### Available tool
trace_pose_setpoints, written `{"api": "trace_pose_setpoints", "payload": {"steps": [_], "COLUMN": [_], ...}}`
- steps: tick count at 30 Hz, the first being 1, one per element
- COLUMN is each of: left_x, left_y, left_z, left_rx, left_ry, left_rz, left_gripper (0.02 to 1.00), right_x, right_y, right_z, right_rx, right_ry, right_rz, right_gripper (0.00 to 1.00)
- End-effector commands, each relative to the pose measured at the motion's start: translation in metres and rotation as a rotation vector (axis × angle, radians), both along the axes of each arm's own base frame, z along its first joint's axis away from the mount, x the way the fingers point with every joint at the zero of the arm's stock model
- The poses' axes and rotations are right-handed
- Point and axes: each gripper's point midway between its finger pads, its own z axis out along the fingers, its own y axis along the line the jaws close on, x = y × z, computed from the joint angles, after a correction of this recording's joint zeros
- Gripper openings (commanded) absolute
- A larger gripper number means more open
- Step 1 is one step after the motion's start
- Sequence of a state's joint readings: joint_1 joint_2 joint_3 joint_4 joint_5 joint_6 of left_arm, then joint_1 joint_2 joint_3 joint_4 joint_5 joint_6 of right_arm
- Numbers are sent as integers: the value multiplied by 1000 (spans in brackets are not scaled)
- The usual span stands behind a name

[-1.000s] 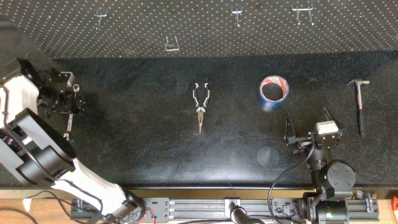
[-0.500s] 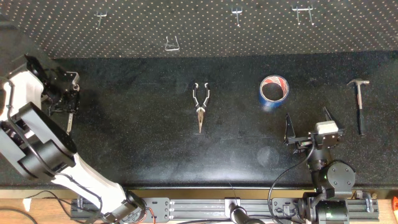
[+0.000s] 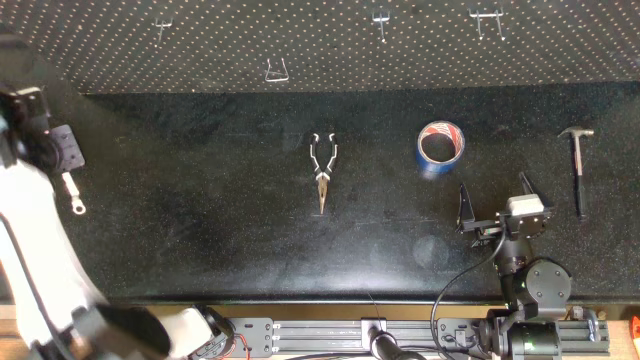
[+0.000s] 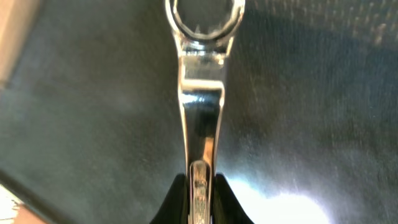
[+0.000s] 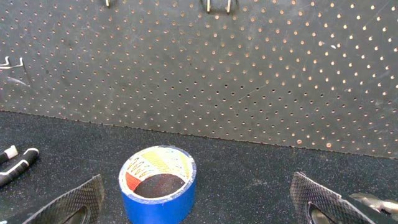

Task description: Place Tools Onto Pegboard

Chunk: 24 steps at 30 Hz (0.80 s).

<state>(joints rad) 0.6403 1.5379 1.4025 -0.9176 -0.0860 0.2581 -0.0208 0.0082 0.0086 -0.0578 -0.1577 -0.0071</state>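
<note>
Shiny steel ring wrench (image 4: 200,93), nine o'clock, pinched in left gripper (image 4: 200,190) jaws; right gripper (image 3: 494,195) jaws gape empty; next, likely: ring onto metal pegboard hook (image 3: 161,28).

Wrench (image 4: 200,93) ring end cut by edge.
</note>
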Motion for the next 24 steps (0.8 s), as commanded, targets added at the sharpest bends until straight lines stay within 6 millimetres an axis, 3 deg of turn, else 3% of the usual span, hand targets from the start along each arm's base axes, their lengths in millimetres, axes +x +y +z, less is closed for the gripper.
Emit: {"api": "trace_pose_setpoints", "payload": {"steps": [1,3,5,6,9,14,24], "left_x": [-24,-19,2,12,44,65,107], "left_y": [-64,-99,-160,-172,-168,-164,-180], "left_z": [20,22,26,26,23,11,38], "left_rx": [108,131,123,108,112,107,62], "left_ry": [-279,-380,-472,-489,-532,-519,-611], "left_rz": [-59,-148,-348,-381,-375,-376,-437], "left_gripper": [29,29,29,29,29,29,27], "right_x": [0,0,0,0,0,0,0], "right_y": [-3,-3,-3,-3,-3,-3,-3], "right_z": [-1,-1,-1,-1,-1,-1,-1], "right_rx": [-14,-14,-14,-14,-14,-14,-14], "right_ry": [0,0,0,0,0,0,0], "right_rz": [-14,-14,-14,-14,-14,-14,-14], "right_gripper": [976,976,976,976,976,976,976]}}
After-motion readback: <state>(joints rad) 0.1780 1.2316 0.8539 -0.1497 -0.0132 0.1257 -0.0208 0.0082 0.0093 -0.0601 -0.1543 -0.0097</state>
